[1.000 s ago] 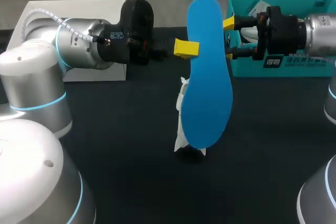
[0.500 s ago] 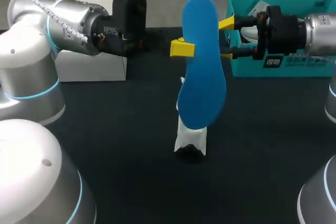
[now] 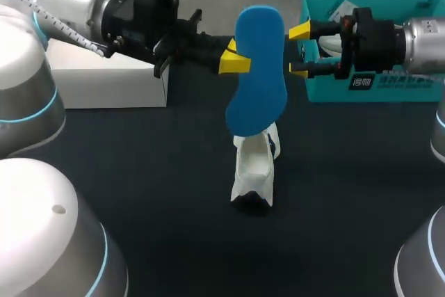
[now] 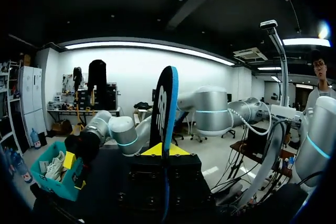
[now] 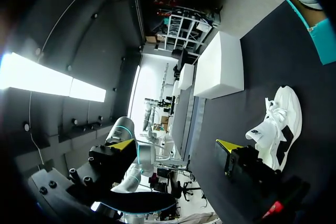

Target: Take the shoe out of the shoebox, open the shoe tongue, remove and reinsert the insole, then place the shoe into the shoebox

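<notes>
the blue insole (image 3: 259, 60) is clenched in the left pincer (image 4: 167, 150), with a yellow tip pressed on each flat face near one long edge. it hangs upright above the white sneaker (image 3: 253, 172), its lower end well above the sneaker's opening. the right pincer (image 3: 297, 51) is released, fingers spread just beside the insole's far edge and, as far as i can tell, not touching it. the teal shoebox (image 3: 403, 92) sits just behind that pincer's fingers.

the insole looks light and thin, likely foam that bends readily and springs back, so pinched at one spot it may swing or flop. its surface should give fair grip, so slipping seems unlikely. i'd hold it across the flat faces about mid-length, leaving the lower end free to feed into the sneaker.

it is bright blue on the face toward the head camera. edge-on between the left pincer's tips, the other face shows dark with a pale mark. the outline is rounded and narrows at the waist.
</notes>
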You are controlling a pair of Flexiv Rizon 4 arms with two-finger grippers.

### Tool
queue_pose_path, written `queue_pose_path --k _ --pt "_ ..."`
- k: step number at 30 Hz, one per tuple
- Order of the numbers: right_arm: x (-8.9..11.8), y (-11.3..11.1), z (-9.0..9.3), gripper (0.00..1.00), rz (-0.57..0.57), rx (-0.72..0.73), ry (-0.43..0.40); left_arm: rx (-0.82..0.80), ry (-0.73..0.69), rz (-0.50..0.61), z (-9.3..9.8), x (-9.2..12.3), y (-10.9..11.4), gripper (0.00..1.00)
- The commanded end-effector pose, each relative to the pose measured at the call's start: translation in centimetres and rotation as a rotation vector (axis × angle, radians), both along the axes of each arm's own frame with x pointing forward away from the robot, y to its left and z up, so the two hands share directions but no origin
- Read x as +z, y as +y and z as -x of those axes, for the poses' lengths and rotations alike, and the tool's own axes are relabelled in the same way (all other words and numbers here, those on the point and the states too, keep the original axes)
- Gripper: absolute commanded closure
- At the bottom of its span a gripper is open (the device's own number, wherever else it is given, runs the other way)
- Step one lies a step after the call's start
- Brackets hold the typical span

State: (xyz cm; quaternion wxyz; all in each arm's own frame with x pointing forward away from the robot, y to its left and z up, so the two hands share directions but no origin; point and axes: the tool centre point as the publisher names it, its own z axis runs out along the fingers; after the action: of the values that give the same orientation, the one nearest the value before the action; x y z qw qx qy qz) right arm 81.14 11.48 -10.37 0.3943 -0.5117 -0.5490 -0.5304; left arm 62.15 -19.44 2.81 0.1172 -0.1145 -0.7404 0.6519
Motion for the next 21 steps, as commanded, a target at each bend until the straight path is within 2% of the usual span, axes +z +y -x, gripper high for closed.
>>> queue_pose_path --k 1,5,11,12,13,18,19,20,21 --pt "0.0 0.1 0.0 0.00 0.002 -0.003 0.001 0.043 -0.010 -0.004 1.0 0.4 0.5 1.00" --pt "0.0 0.1 0.0 0.00 0.002 -0.003 0.001 0.043 -0.010 -0.004 1.0 0.4 0.5 1.00" --pt "0.0 0.1 0.0 0.00 0.002 -0.003 0.001 0.028 -0.505 0.035 -0.4 -2.8 0.3 1.00" --pt "0.0 0.1 0.0 0.00 0.002 -0.003 0.001 0.041 -0.534 0.038 -0.7 -3.2 0.3 1.00" --pt "0.0 0.1 0.0 0.00 0.002 -0.003 0.001 0.072 -0.556 0.063 -1.0 -3.3 0.2 1.00" --pt "0.0 0.1 0.0 0.00 0.002 -0.003 0.001 0.066 -0.918 0.144 -2.6 -4.4 0.2 1.00" --pt "0.0 0.1 0.0 0.00 0.002 -0.003 0.001 0.034 -1.027 0.161 -3.0 -4.6 0.2 1.00" --pt "0.0 0.1 0.0 0.00 0.002 -0.003 0.001 0.016 -1.025 0.156 -3.2 -4.7 0.3 1.00" --pt "0.0 0.1 0.0 0.00 0.002 -0.003 0.001 0.009 -1.096 0.161 -3.4 -4.8 0.2 1.00"
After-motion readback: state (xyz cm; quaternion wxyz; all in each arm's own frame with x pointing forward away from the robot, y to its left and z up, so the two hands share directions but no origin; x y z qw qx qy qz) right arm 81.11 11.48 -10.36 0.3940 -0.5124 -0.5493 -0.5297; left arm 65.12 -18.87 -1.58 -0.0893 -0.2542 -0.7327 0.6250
